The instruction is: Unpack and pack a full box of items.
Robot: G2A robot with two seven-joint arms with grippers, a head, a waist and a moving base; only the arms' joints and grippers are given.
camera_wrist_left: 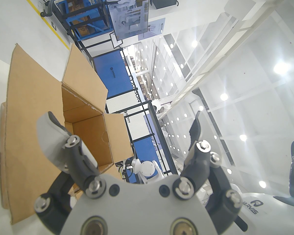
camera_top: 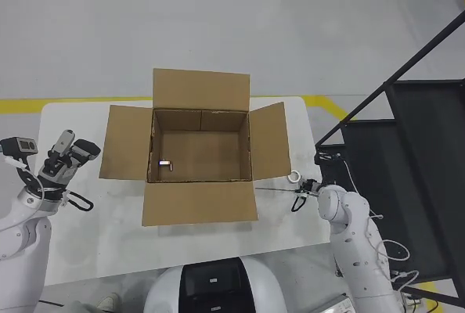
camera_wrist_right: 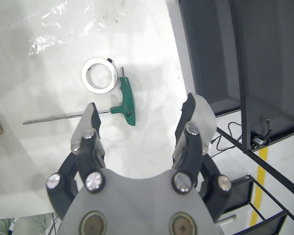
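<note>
Unpacking looks nearly done. Left claw [camera_wrist_left: 122, 116] at the box's [camera_top: 200, 202] 9 o'clock and right claw [camera_wrist_right: 140, 101] at 3 are both wide open, empty. Next, probably grab the small piece [camera_top: 166, 163] inside.

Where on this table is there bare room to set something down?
Bare table lies along the robot-side edge, in front of the cardboard box. The box floor is bare beside one small item. Crowded: right of the box, where the hex key, white ring and right gripper sit.

The left gripper [camera_wrist_left: 123, 125] and right gripper [camera_wrist_right: 140, 103] share pale fingers [camera_wrist_right: 203, 110] lined with black pads [camera_wrist_right: 186, 113]. Behind them sit black links, silver screws and a grey plate.
</note>
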